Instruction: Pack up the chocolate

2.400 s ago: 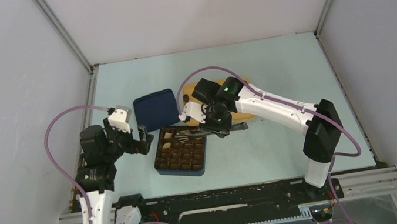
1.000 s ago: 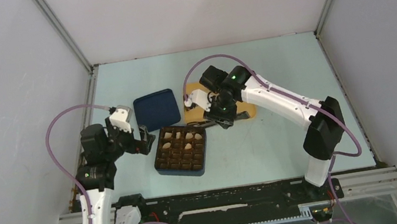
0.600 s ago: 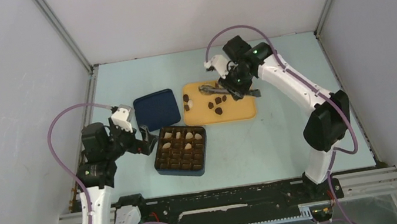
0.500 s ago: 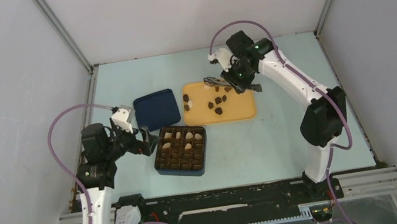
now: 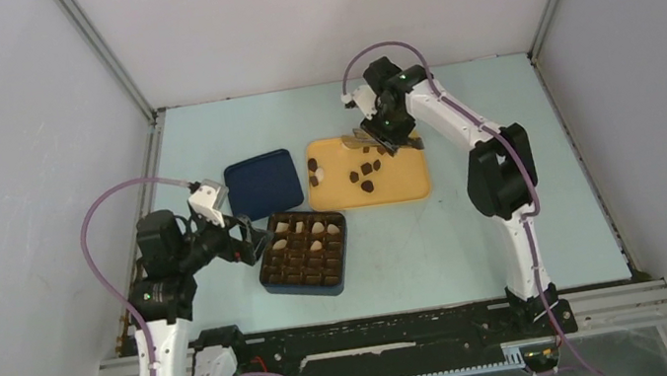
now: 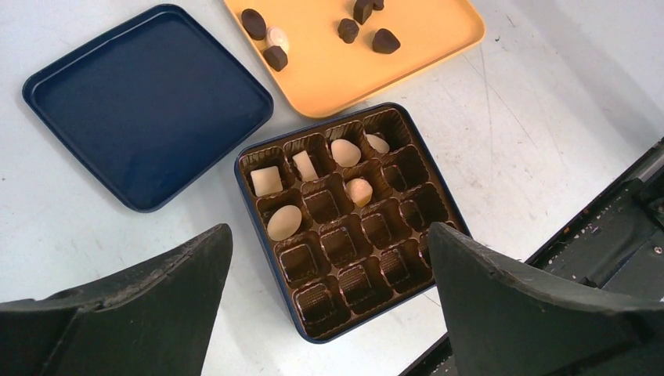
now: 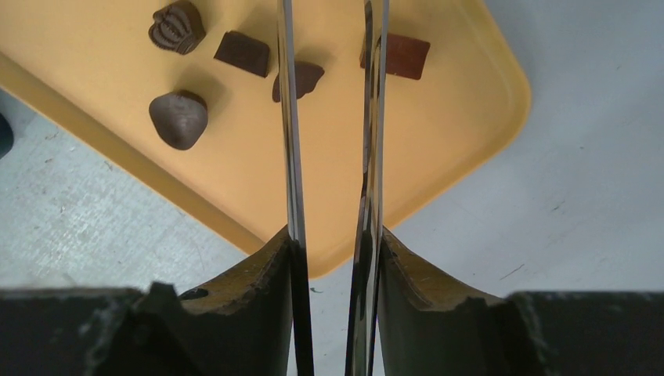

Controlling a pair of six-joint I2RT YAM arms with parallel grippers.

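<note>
The dark blue box (image 5: 302, 252) with its brown gridded insert holds several cream-white chocolates (image 6: 344, 152) in its far cells. Several dark chocolates (image 5: 365, 171) and two cream pieces (image 6: 276, 37) lie on the yellow tray (image 5: 404, 182). My right gripper (image 5: 383, 129) is shut on metal tongs (image 7: 291, 117), whose blades stand apart with nothing between them, over the tray's far right part above dark pieces (image 7: 179, 119). My left gripper (image 5: 242, 239) is open and empty just left of the box (image 6: 344, 227).
The dark blue lid (image 5: 263, 184) lies flat, left of the tray and behind the box; it also shows in the left wrist view (image 6: 145, 102). The black rail (image 5: 382, 335) runs along the table's near edge. Enclosure walls stand on three sides.
My right arm has moved the tongs away from the box and swung back to the far right part of the yellow tray. The left arm has barely shifted.
</note>
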